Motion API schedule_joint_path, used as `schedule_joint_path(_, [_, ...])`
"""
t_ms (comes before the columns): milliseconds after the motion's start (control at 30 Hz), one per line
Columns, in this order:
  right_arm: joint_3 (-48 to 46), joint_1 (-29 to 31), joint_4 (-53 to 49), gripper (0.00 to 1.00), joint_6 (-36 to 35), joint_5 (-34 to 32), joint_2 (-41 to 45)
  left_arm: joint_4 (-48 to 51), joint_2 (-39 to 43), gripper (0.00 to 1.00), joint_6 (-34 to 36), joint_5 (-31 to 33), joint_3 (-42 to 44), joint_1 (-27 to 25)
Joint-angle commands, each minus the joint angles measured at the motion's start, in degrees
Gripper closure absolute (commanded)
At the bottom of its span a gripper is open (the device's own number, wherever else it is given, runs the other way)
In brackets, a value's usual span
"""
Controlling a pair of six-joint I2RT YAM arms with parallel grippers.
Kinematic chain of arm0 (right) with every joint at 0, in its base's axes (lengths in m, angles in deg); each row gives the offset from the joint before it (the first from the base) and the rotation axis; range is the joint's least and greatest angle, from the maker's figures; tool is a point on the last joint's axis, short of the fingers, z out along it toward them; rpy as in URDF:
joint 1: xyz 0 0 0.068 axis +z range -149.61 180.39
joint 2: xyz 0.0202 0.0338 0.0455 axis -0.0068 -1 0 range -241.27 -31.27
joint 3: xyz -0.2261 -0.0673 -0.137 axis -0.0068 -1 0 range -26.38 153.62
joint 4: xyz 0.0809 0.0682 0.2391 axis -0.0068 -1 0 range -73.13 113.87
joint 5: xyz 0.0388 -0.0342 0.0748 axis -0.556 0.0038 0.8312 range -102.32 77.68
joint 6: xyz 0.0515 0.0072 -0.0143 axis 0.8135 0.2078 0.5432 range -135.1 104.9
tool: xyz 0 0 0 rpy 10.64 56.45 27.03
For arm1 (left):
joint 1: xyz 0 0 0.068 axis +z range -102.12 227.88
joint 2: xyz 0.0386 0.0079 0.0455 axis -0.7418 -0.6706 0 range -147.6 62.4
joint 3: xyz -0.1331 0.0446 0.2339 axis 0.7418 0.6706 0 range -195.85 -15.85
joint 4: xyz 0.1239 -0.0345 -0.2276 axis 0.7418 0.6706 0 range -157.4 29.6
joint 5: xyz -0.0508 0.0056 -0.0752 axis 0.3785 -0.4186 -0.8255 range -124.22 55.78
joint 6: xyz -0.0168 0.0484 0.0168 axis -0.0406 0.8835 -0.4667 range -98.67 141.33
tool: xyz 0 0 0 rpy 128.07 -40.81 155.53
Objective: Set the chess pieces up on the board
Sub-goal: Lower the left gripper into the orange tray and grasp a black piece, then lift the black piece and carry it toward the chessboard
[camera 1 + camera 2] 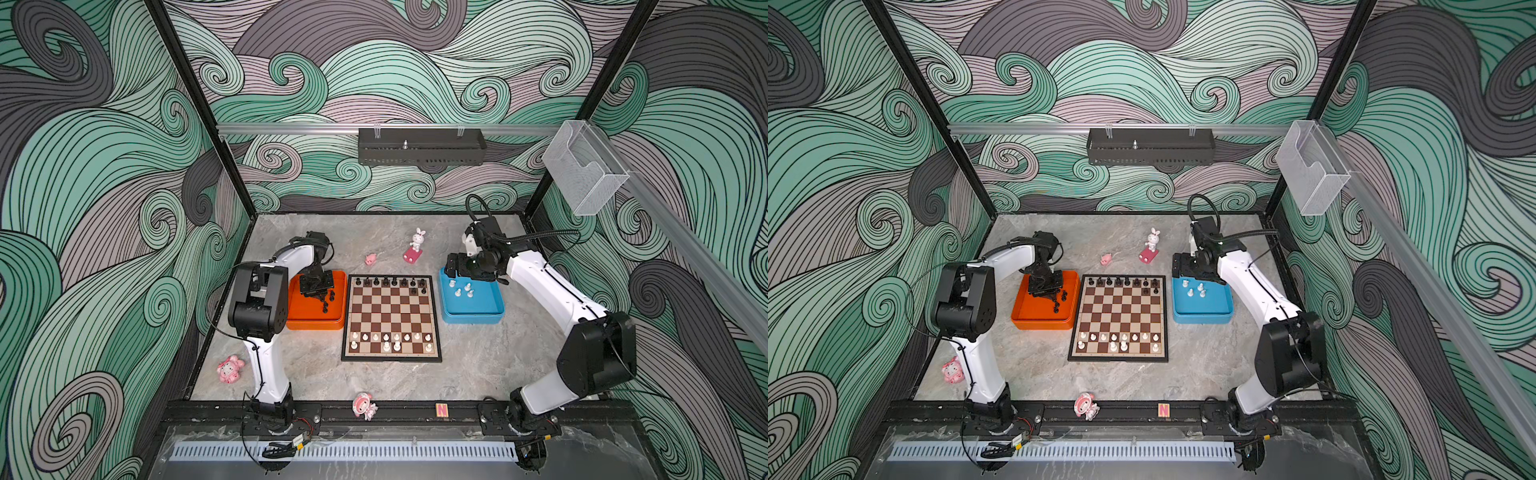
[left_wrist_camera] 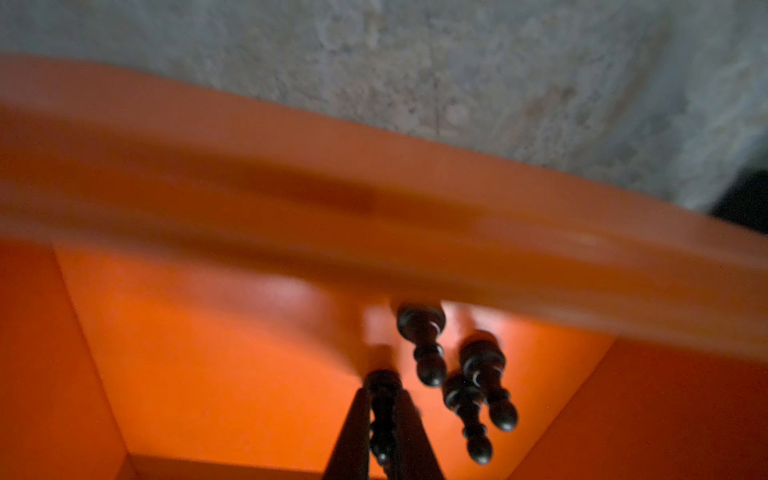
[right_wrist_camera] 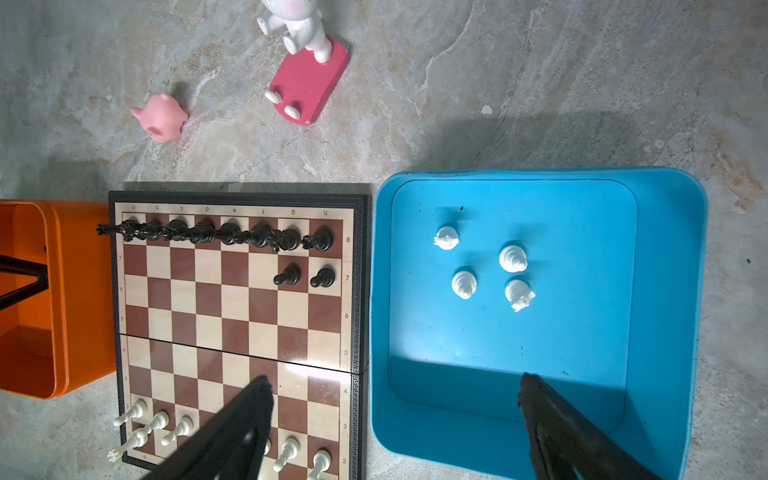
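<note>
The board (image 1: 390,316) lies mid-table, also seen in the right wrist view (image 3: 232,307). Black chess pieces (image 1: 386,282) fill its far row, with two black pawns (image 3: 305,277) in front of them. White pieces (image 1: 386,338) stand in the near rows. My left gripper (image 1: 318,296) is down in the orange tray (image 1: 316,324), shut on a black piece (image 2: 383,419). Three loose black pieces (image 2: 484,374) stand beside it. My right gripper (image 3: 395,384) hangs open and empty over the blue tray (image 1: 473,318) at its board-side edge. Several white pieces (image 3: 513,258) stand in that tray.
A white rabbit figure on a pink base (image 1: 415,246) and a small pink pig (image 1: 370,259) stand behind the board. A pink figurine (image 1: 230,369) lies at the near left. Another pink figurine (image 1: 364,406) sits on the front rail.
</note>
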Motion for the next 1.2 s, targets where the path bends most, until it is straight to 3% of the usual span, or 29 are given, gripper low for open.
schedule_joint_path(0, [-0.58,-0.41,0.11,0.08,-0.56,0.23,-0.33,2.14,-0.67,0.92,0.44,1.35,-1.81,-0.47])
schedule_joint_path(367, [-0.79,-0.71,0.13,0.08,-0.74,0.57,0.11,6.81,1.26,0.96,1.21,4.13,-4.56,-0.65])
schedule_joint_path(600, [-0.76,-1.19,0.14,0.08,-0.84,1.0,0.39,13.49,3.08,0.96,1.77,7.38,-10.86,-2.1])
schedule_joint_path(933, [-0.29,-1.73,0.16,0.08,-0.78,2.03,-0.09,17.11,0.25,0.95,1.72,3.54,-22.97,-11.45])
schedule_joint_path(1167, [-0.47,-1.79,0.13,0.08,-0.83,2.29,0.03,16.79,-4.02,0.95,0.65,0.66,-26.24,-16.93])
